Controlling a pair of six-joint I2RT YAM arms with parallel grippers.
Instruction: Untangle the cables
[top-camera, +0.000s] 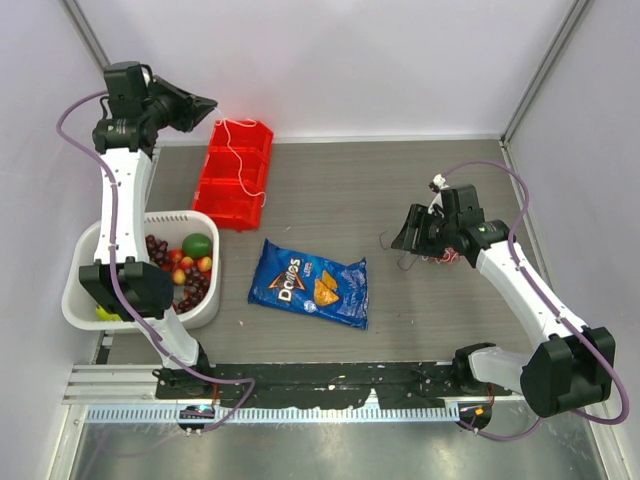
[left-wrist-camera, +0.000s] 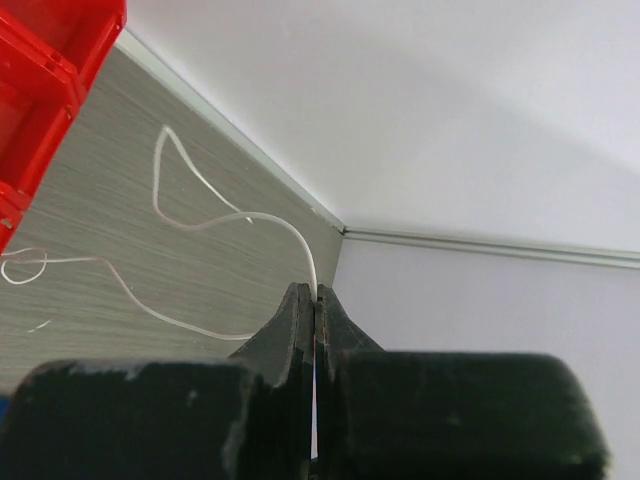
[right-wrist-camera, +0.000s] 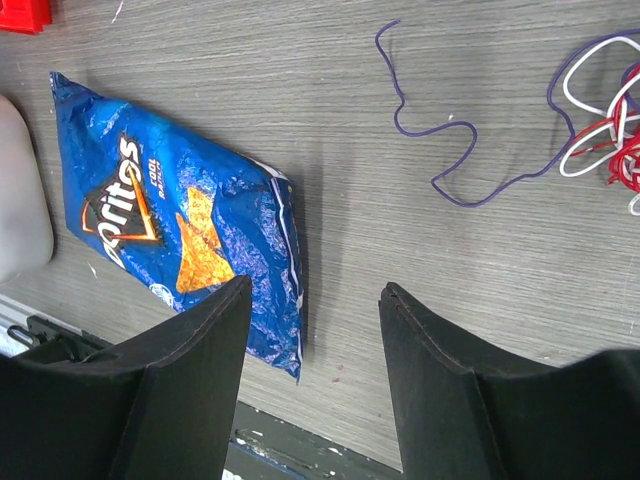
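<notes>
My left gripper (top-camera: 207, 104) is raised at the back left and is shut on a white cable (left-wrist-camera: 200, 222). That cable hangs from the closed fingertips and trails over the red bin (top-camera: 243, 165). My right gripper (right-wrist-camera: 315, 295) is open and empty, hovering above the table right of the chip bag (right-wrist-camera: 180, 220). A bluish cable (right-wrist-camera: 440, 130) lies loose on the table beyond it. It runs into a small tangle of red and white cables (right-wrist-camera: 605, 150) at the right edge of the right wrist view. In the top view the tangle (top-camera: 441, 258) lies partly under the right wrist.
A red divided bin (top-camera: 222, 200) stands at the back left. A white basket (top-camera: 80, 300) of fruit sits at the left under the left arm. A blue Doritos bag (top-camera: 310, 285) lies in the middle. Walls close the back and sides.
</notes>
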